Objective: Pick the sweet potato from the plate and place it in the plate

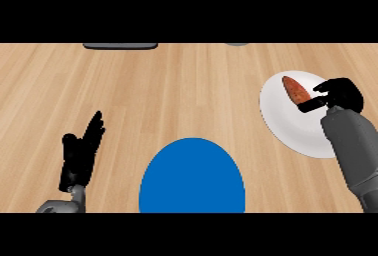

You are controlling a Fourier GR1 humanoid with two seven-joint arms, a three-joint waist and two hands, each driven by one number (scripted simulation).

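- Right hand (338, 95), fingers curled, pinching the sweet potato (294, 90) on the white plate (284, 122) at 3 o'clock.
- Blue plate (192, 175) at 6 o'clock.
- Left hand (80, 152) at 8 o'clock, fingers straight, pressed together.

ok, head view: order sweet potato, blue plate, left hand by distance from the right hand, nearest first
1. sweet potato: on the white plate, touching the right hand.
2. blue plate: lower centre.
3. left hand: far left, open, resting.

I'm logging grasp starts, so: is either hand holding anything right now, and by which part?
The right hand curls round the lower end of the sweet potato, which lies on the white plate. The left hand rests open at the lower left, holding nothing.
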